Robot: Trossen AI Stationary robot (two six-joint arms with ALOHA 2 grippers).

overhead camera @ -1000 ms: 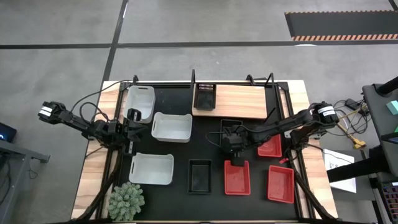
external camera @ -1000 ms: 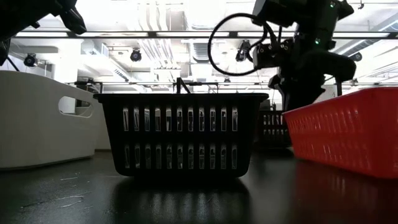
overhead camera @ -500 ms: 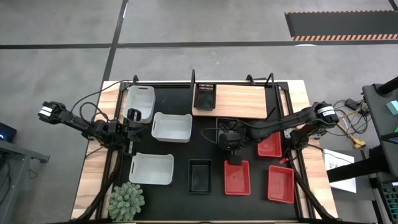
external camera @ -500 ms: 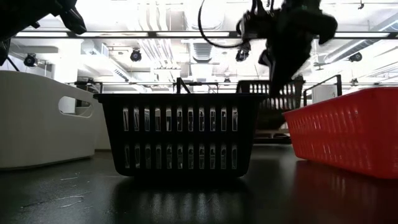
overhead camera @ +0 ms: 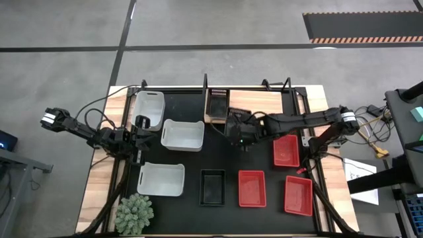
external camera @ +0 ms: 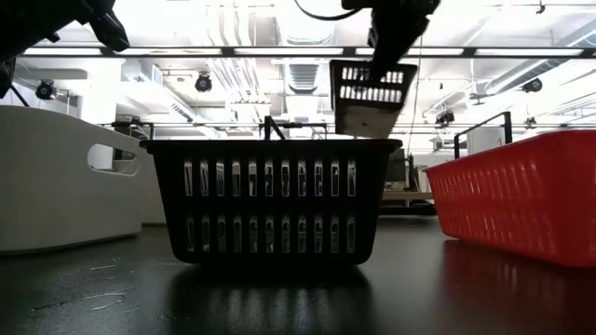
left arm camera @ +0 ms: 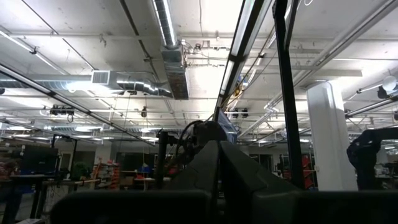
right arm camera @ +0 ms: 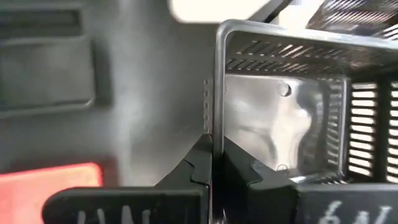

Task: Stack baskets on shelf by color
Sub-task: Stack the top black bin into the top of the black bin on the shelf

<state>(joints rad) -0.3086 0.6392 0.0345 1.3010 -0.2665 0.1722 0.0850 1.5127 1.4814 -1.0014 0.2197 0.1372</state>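
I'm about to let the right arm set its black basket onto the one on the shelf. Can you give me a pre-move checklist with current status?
1. Right gripper shut on the carried black basket rim: ok.
2. Carried basket lifted off the mat: ok.
3. Carried basket level: not ok, tilted.
4. Black basket on the shelf in place on the shelf: ok.
5. Carried basket lined up over it: not ok, beside it.
6. Left gripper away, near the white baskets: ok.

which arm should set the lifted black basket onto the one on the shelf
Right. Its claw is shut on the lifted black basket right beside the shelf; the left claw waits by the white baskets.
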